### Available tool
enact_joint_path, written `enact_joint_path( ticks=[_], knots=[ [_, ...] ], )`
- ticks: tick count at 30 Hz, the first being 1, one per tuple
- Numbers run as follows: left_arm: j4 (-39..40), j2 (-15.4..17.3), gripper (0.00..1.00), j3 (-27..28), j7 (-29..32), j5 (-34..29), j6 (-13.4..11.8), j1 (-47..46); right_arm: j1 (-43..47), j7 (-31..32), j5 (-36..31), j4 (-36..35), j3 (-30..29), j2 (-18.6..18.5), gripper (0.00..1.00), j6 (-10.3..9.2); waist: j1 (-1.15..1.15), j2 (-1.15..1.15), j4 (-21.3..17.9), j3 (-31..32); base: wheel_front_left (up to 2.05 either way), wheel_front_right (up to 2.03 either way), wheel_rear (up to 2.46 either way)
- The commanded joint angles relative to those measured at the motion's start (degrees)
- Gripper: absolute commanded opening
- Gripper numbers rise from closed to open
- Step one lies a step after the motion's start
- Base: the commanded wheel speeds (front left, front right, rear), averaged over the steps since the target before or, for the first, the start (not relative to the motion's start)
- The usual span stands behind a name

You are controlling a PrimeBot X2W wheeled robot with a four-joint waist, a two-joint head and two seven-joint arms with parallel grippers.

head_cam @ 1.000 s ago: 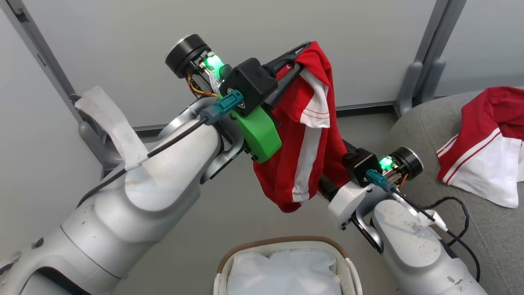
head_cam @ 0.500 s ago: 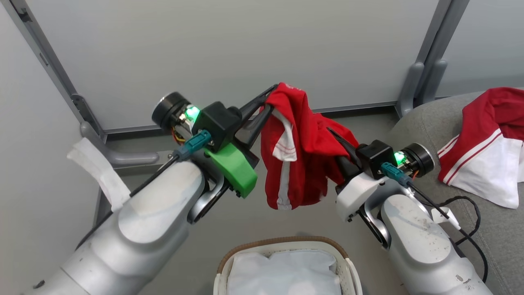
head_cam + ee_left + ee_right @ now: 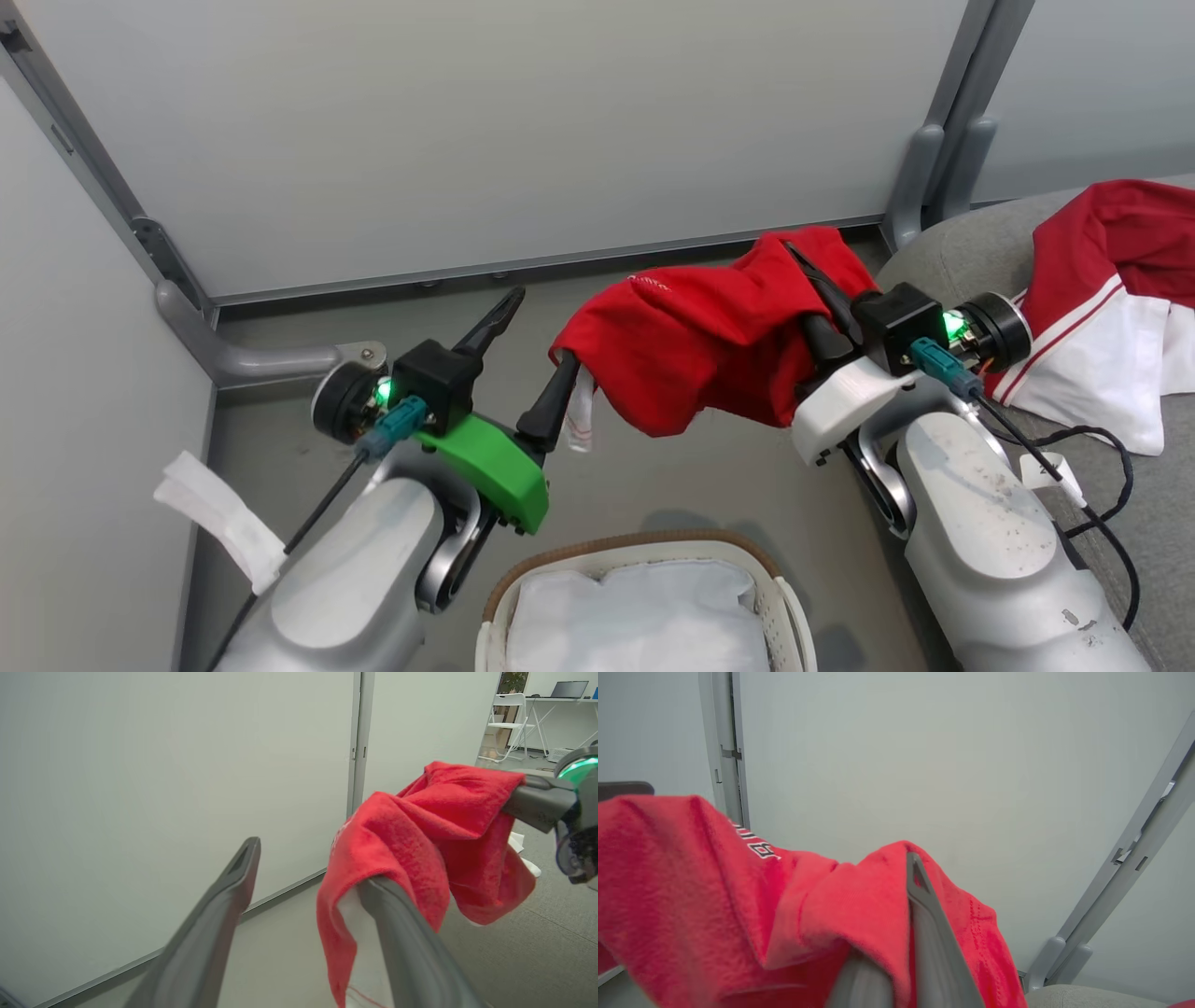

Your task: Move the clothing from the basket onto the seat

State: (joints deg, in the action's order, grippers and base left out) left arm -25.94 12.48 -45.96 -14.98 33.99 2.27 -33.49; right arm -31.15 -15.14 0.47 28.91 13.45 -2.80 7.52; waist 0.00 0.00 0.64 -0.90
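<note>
Head view puts small white lettering on a fold of the red garment [image 3: 709, 336], too small to read there; the right wrist view shows black-edged white letters on the same cloth, so creased that only something like a "B" can be made out. The garment hangs in the air between the two arms, above the floor and beyond the basket [image 3: 635, 544] with its white liner [image 3: 635, 616]. The left arm reaches forward and up, and the left gripper [image 3: 540, 329] is spread wide: one finger is bare, while the other sits under the garment's edge with cloth draped over it. The right arm is raised beside the seat [image 3: 1162, 569], and the right gripper [image 3: 798, 257] has its fingers close together, pinching the garment's other end. A second red garment [image 3: 1102, 280] with a white panel and striped trim lies on the seat, well apart from the basket
</note>
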Motion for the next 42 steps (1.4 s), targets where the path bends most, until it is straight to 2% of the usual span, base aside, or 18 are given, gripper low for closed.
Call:
enact_joint_path(
  ticks=[1,13,25,31,42],
  knots=[
    [0.42,-0.43,1.0,1.06,-0.23,-1.1,0.19,2.38,0.16,-0.01,-0.46,-0.54,-0.59,-0.2,0.0,-0.06,0.0,0.0,-0.21,-0.16,0.0,0.0,0.0],
    [0.84,-5.16,1.0,8.09,-0.24,-6.61,3.22,14.09,-0.51,-0.01,-4.29,-2.92,-8.16,-0.19,0.0,-0.06,0.0,0.0,-0.42,-0.95,0.0,0.0,0.0],
    [1.9,-8.44,1.0,12.21,-0.25,-10.28,4.86,17.81,0.78,-0.01,-6.62,-5.28,-13.75,-0.2,0.0,-0.06,0.0,0.0,-2.1,-1.74,0.0,0.0,0.0],
    [3.31,-8.95,1.0,14.49,-0.19,-11.6,5.18,18.38,1.61,-0.01,-5.76,-6.27,-13.07,-0.22,0.0,-0.06,0.0,0.0,-7.08,-3.38,0.0,0.0,0.0],
    [5.39,-8.96,1.0,15.08,-0.18,-14.04,5.24,16.61,3.64,-0.01,-4.0,-6.84,-11.29,-0.18,0.0,-0.06,0.0,0.0,-21.41,-7.41,0.0,0.0,0.0]
  ],
)
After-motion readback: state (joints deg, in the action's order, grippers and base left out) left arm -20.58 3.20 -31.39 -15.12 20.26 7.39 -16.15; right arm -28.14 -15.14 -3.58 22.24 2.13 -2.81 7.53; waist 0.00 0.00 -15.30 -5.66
